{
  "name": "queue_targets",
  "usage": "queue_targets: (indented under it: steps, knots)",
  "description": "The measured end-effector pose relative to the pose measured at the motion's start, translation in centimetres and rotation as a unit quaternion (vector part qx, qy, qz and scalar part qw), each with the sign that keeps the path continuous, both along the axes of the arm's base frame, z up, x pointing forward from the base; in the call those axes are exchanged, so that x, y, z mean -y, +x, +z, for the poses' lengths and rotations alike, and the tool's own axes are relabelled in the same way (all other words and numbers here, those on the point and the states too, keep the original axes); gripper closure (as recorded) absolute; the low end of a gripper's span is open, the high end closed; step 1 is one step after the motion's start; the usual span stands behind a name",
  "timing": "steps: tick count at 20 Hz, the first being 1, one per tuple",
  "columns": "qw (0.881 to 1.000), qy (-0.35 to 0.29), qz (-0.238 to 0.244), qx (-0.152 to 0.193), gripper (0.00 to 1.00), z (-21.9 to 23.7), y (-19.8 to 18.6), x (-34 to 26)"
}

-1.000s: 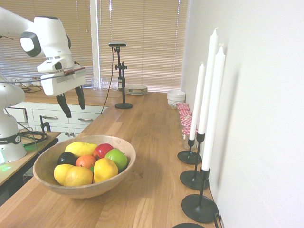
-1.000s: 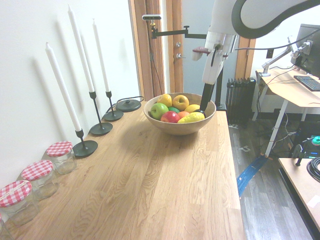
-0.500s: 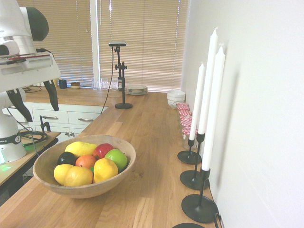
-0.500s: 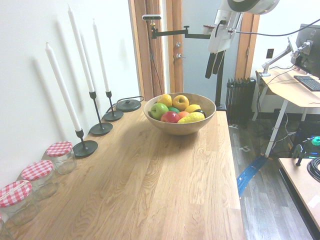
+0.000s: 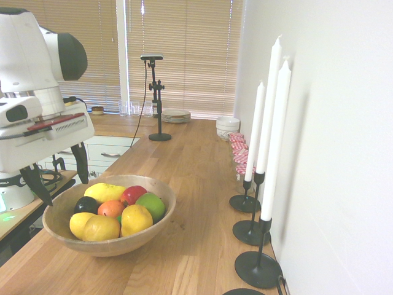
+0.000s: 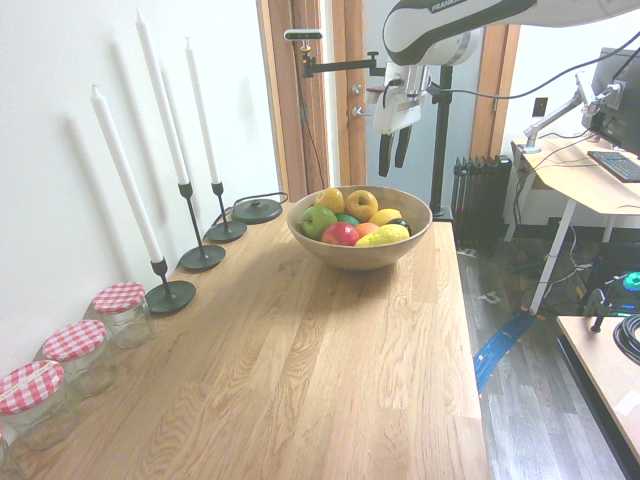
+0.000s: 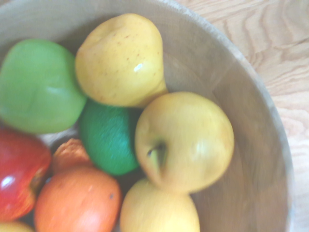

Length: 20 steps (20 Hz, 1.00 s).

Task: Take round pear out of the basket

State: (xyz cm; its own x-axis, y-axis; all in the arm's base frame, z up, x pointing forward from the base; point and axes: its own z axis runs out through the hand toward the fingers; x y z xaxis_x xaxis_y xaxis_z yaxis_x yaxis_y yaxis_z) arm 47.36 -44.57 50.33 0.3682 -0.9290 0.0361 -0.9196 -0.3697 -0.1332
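The basket [image 5: 161, 216] [image 6: 352, 256] is a wide wooden bowl of fruit on the wooden counter. The round pear [image 5: 101, 228] [image 6: 361, 205] [image 7: 183, 140] lies at its rim, golden-yellow, between a tapered yellow pear [image 5: 136, 219] [image 6: 330, 200] [image 7: 120, 60] and a smaller yellow fruit [image 5: 79, 224] [image 6: 385, 216]. Around them lie a green apple [image 6: 318, 220], a red apple [image 6: 341, 233] and an orange [image 5: 110, 209]. My gripper [image 5: 59, 175] [image 6: 393, 158] hangs open and empty a short way above the pear's side of the basket, touching nothing.
Three tall white candles in black holders [image 6: 168, 295] [image 5: 258, 269] stand along the wall, with several red-lidded jars [image 6: 118, 310] beside them. Plates [image 5: 175, 115] and white bowls [image 5: 228, 125] sit at the counter's far end. The counter's open edge [image 6: 470, 330] drops to the floor.
The gripper, open throughout, moved across at about the same height to hang over the basket's pear side. The fruit has not moved.
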Motion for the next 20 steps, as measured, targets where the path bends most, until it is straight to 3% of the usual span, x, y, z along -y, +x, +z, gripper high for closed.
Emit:
queue_targets:
  steps: [10, 20]
  knots:
    - [0.999, 0.005, 0.021, -0.025, 0.00, -3.9, 4.8, -0.7]
    - [0.999, 0.012, 0.018, -0.037, 0.00, -6.0, 5.9, -1.0]
